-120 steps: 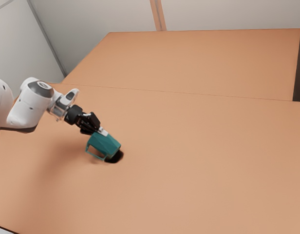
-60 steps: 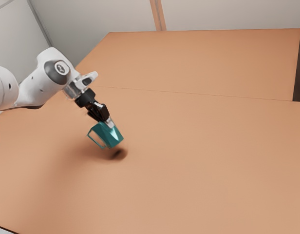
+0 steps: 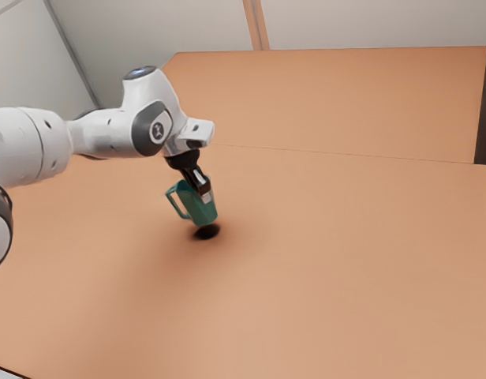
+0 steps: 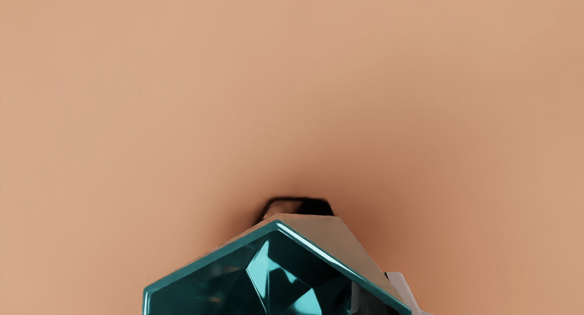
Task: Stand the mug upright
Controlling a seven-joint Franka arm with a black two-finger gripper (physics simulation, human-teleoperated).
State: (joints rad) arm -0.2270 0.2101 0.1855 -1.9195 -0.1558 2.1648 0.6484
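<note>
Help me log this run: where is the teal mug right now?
In the exterior view, the teal mug is left of centre, tilted and held in the gripper, right over its dark shadow on the table.

Mug [image 4: 219,278] — partly cut off — wrist view

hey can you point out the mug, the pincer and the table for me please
Teal faceted mug [image 3: 200,212]: exterior view, on its outer side wall.
Black two-finger pincer [image 3: 204,194]: exterior view, midway between its fingertips.
Smooth orange-tan table [image 3: 345,253]: exterior view, on its bare top.
</note>
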